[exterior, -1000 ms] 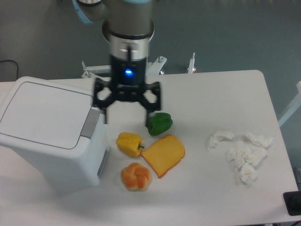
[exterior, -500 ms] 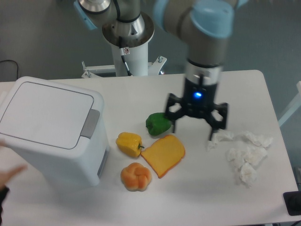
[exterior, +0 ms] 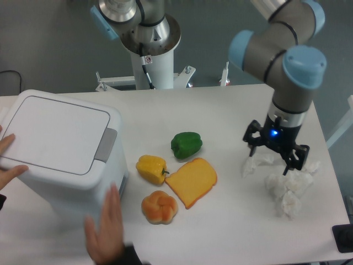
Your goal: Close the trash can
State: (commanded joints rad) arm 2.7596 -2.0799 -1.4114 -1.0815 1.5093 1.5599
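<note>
White plastic fills the left of the fixed camera view: the trash can (exterior: 63, 157) stands at the left edge of the worktop (exterior: 220, 110), its flat lid (exterior: 55, 134) lying level on the body and the grey latch (exterior: 106, 144) showing at its right edge. We judge the closing done, or nearly so, since no gap shows under the lid. Our gripper (exterior: 276, 158) hangs far to the right, well apart from the bin, its fingers spread wide and holding nothing, high above the crumpled tissues (exterior: 284, 182).

If anything is left, we would only need to confirm the lid is seated, perhaps with a light press near the latch. That would call for care, because a person's hand (exterior: 105, 232) is at the bin's front corner and another hand (exterior: 8, 160) touches its left side.

Between us and the bin lie a green pepper (exterior: 186, 144), a yellow pepper (exterior: 151, 168), a bread slice (exterior: 191, 181) and a bun (exterior: 159, 207); we would pass above them.
</note>
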